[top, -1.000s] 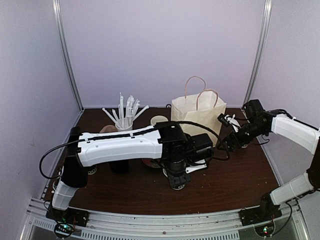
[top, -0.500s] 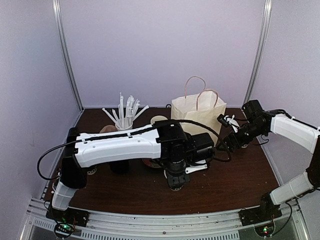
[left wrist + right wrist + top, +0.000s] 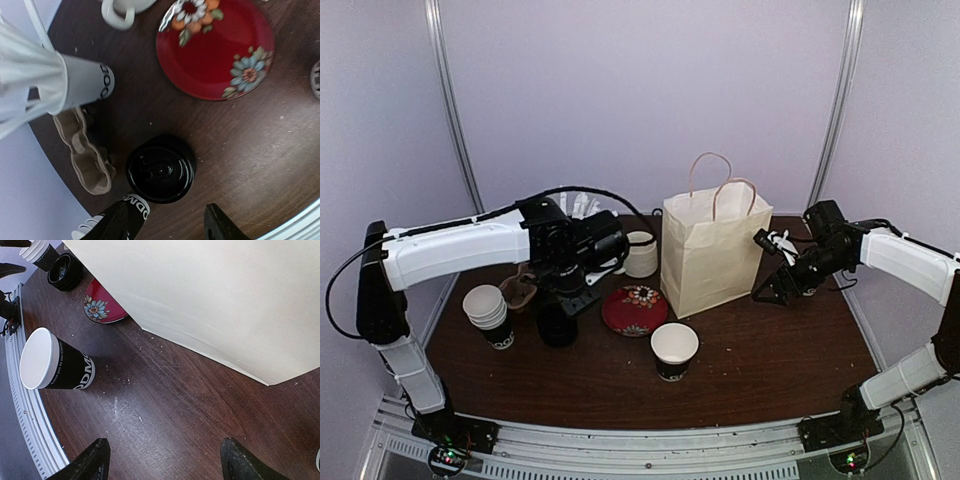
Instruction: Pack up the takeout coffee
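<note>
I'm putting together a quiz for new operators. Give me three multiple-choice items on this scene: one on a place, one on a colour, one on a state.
1. Where does the black-lidded cup stand?
A. inside the paper bag
B. on the table, left of the flowered plate
C. on top of the plate

2. What colour is the flowered plate?
A. blue
B. red
C. white

3. How is the right gripper?
A. open and empty
B. shut on a cup
C. shut on the paper bag

Answers:
1 B: the top view shows it on the dark wood beside the plate.
2 B: its surface is red with painted flowers at the rim.
3 A: in the right wrist view its jaws stand wide apart with only bare table between them.
</note>
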{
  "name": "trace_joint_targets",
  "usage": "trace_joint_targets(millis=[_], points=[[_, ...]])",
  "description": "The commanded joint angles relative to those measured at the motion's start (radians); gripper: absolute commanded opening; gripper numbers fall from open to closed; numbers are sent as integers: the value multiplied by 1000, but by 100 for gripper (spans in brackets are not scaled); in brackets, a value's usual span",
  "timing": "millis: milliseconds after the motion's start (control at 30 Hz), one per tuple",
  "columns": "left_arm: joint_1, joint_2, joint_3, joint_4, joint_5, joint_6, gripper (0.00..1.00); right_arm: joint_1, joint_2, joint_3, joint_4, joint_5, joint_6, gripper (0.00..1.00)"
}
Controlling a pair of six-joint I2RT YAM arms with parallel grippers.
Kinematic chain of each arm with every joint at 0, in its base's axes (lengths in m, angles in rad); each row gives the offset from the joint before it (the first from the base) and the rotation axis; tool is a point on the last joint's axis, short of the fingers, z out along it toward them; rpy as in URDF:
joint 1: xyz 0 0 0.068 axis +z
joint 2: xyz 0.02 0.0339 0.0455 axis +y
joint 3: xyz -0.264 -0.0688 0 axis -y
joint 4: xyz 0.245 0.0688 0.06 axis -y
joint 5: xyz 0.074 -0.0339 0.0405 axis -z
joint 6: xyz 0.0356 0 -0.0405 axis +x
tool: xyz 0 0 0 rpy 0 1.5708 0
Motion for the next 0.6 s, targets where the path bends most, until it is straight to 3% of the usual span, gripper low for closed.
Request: trace_joint_targets(millis=[0, 167, 333, 433, 567], points=[[89, -33, -158, 151, 113, -59, 54, -4, -20, 4, -3, -10, -14, 79], [112, 29, -188, 164, 161, -35, 55, -4, -15, 0, -4, -15, -20, 79], [145, 54, -175, 143, 55, -108, 54, -4, -16, 0, -6, -7, -24, 78], [216, 19, -186, 133, 13, -164, 54, -4, -14, 1, -8, -7, -26, 78], [303, -8, -205, 136, 61, -167, 52, -4, -10, 0, -9, -7, -28, 78]])
